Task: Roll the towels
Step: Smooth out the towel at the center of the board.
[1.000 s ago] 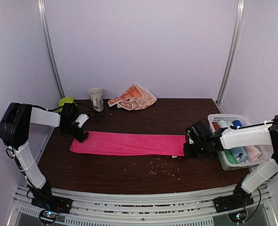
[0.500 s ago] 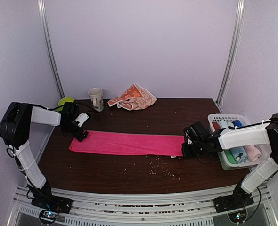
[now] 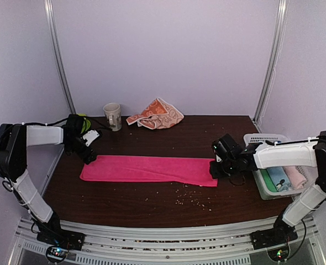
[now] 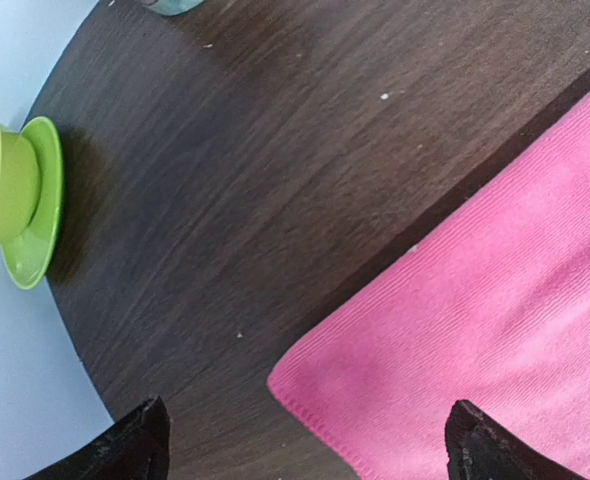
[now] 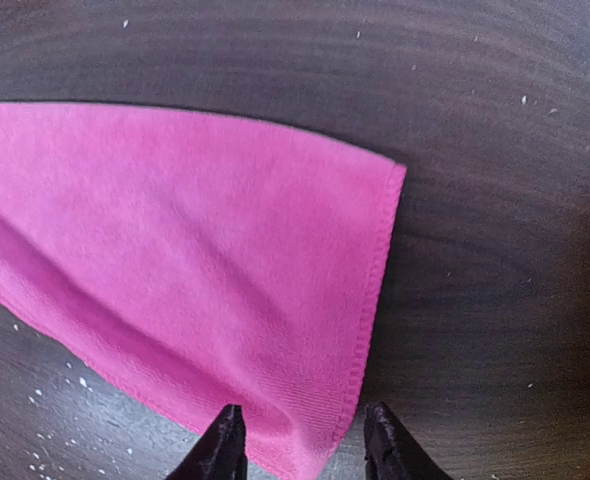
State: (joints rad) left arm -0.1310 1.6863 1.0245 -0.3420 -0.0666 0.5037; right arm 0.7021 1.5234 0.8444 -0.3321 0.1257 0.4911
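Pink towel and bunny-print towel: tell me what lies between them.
Only bare tabletop separates the pink towel from the bunny-print towel, per the top view.

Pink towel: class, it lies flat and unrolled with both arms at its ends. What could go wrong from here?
1. The pink towel's right edge sits slanted with a diagonal crease, so a roll started there may come out crooked.
2. The right end effector, jaws open, straddles only the hem; a grip could catch just the corner.
3. Loose crumbs near the front edge might get rolled in.
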